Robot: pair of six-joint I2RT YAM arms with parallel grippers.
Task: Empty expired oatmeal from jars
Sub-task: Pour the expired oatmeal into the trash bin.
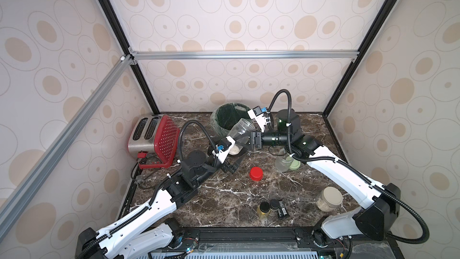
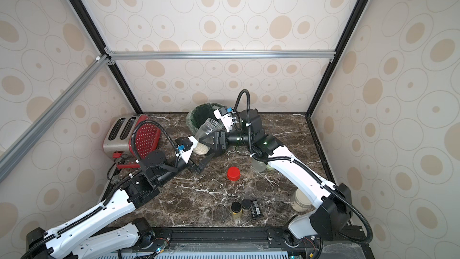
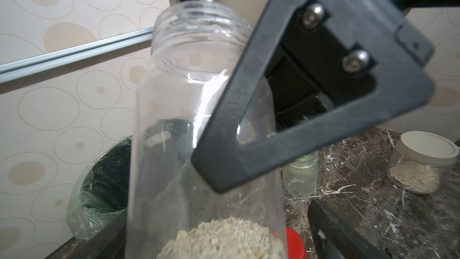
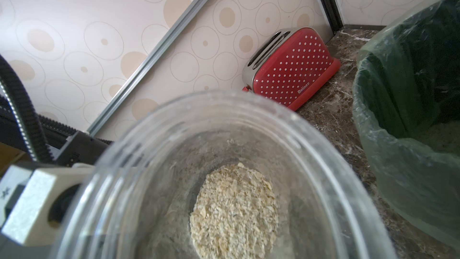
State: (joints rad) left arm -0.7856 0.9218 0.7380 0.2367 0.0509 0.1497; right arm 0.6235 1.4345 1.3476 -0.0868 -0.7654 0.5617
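Observation:
A lidless clear jar (image 1: 241, 132) hangs tilted above the table, its mouth up towards the bin and its base down. My right gripper (image 1: 245, 141) is shut on its middle; a black finger (image 3: 273, 133) lies across the jar wall. Pale oatmeal (image 1: 234, 149) lies heaped in the jar's base, and shows through the mouth as oatmeal (image 4: 234, 210) in the right wrist view. My left gripper (image 1: 235, 161) stands open round the base, with fingers (image 3: 336, 232) clear of the wall. A beige-lidded jar (image 1: 329, 199) with oatmeal stands at the front right. An empty jar (image 1: 283, 163) stands beside its pale green lid (image 1: 295, 164).
A bag-lined dark bin (image 1: 217, 118) stands at the back, just beyond the jar's mouth. The red lid (image 1: 256, 173) lies mid-table. A red toaster (image 1: 154, 138) sits at the back left. Two small black-capped bottles (image 1: 264, 209) and a black object (image 1: 282, 210) are near the front edge.

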